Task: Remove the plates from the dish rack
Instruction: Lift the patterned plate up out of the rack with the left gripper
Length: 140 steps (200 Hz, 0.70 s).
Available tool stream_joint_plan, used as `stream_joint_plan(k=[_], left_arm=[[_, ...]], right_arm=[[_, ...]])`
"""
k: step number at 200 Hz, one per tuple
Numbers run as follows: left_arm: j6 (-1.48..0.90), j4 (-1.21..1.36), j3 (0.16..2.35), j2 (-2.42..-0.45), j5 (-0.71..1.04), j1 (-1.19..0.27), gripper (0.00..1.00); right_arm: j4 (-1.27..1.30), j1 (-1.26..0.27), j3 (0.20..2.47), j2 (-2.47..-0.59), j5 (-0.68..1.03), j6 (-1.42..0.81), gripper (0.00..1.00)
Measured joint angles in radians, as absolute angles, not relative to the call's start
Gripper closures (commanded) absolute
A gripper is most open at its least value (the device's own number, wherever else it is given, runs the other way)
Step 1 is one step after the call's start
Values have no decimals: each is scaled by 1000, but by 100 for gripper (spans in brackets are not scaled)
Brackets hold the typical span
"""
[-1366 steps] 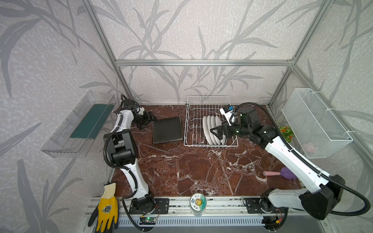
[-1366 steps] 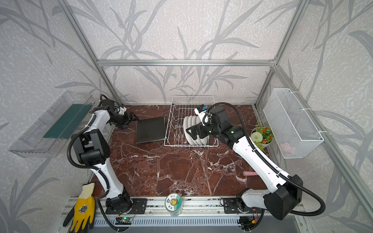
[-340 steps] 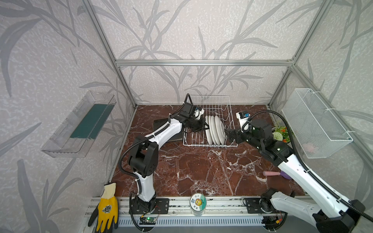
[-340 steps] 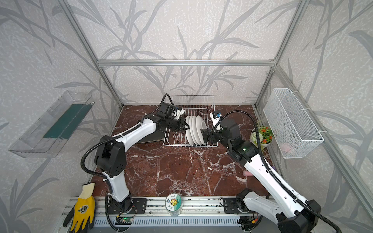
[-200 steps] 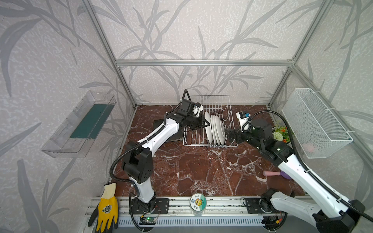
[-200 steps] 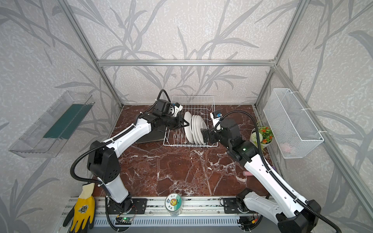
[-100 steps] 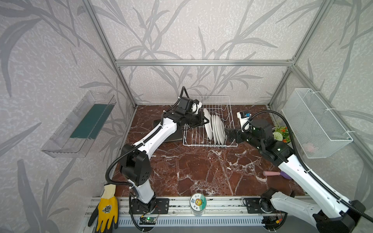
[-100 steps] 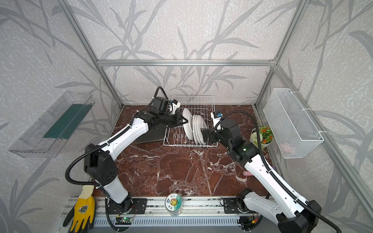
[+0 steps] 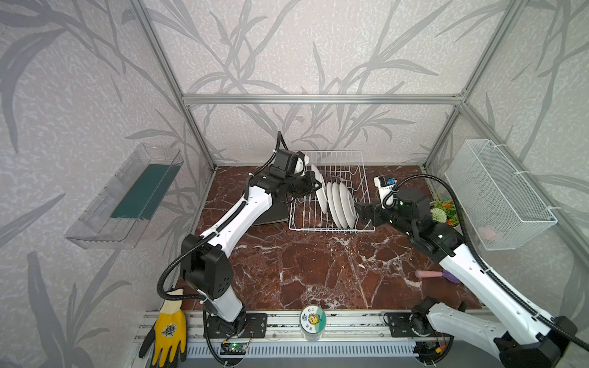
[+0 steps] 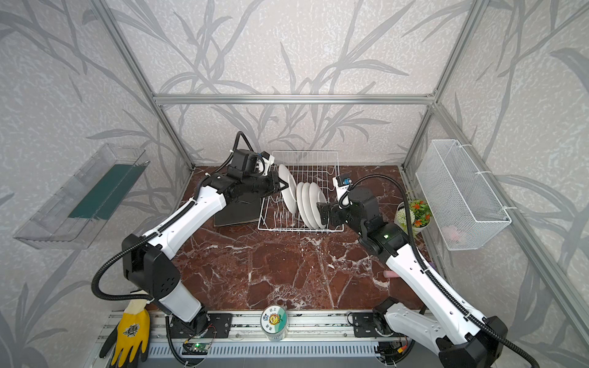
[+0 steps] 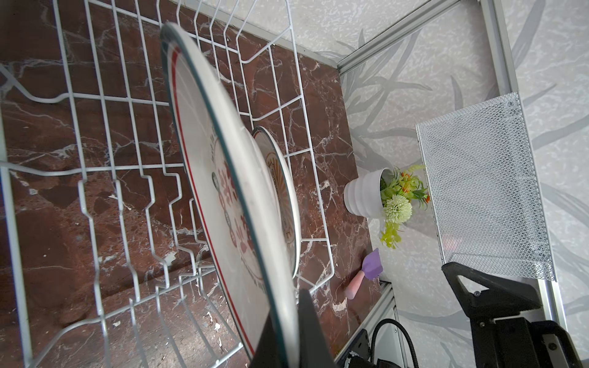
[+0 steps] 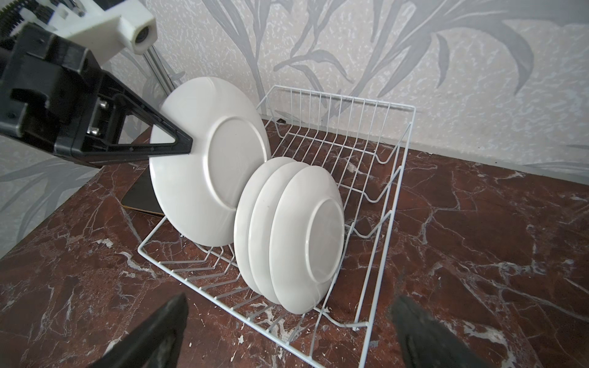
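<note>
Far left, on the wall: a clear plastic wall tray point(image 9: 95, 223) is carrying a dark green flat pad point(image 9: 143, 191). Below it, at the front rail, a yellow-and-black work glove point(image 9: 169, 331) is lying flat.

Left of centre: a black rounded-square plate point(image 10: 237, 215) is lying flat on the red marble tabletop point(image 9: 302, 270), just beside the rack's left side, w/ your left arm crossing over it. At the front rail, centre, a small round sunflower-labelled jar point(image 9: 312, 318) is standing upright.

Your left claw point(image 10: 284, 186) is clamping the rim of the large round white plate w/ dark rim and red characters point(image 12: 207, 165). The plate is tilting over the left half of the white wire dish rack point(image 9: 347, 159). Its lower edge is sitting down among the wires; I cannot tell if it is resting on them.

Just right of it, three smaller round white plates point(image 12: 306, 235) are standing on edge in neighbouring slots, packed close.

Your right claw point(image 9: 358, 213) is hovering at the rack's near right corner, beside the outermost small plate. Its jaws are spread wide, gripping nothing.

Right side: a white ribbed pot of artificial flowers point(image 9: 441, 213) is standing by the wall. A pink-handled purple spatula point(image 9: 430, 274) is lying on the marble, partly under your right arm. A white fine-mesh wall basket point(image 9: 497, 197) is hanging furthest right.
</note>
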State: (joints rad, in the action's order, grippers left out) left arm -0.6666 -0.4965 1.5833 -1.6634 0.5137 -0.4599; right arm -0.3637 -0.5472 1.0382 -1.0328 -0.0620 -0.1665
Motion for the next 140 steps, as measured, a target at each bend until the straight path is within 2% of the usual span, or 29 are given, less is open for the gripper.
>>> stream_joint_plan(k=[77,140], left_arm=[[-633,-500,1583,-1606,434,-448,100],[-503,-509,1621,-1565,373,-443,100]], right_arm=[[-363,-547,1038,-1033,-61,-168,1],[-364,-547,1050,-1034,-34,-197,1]])
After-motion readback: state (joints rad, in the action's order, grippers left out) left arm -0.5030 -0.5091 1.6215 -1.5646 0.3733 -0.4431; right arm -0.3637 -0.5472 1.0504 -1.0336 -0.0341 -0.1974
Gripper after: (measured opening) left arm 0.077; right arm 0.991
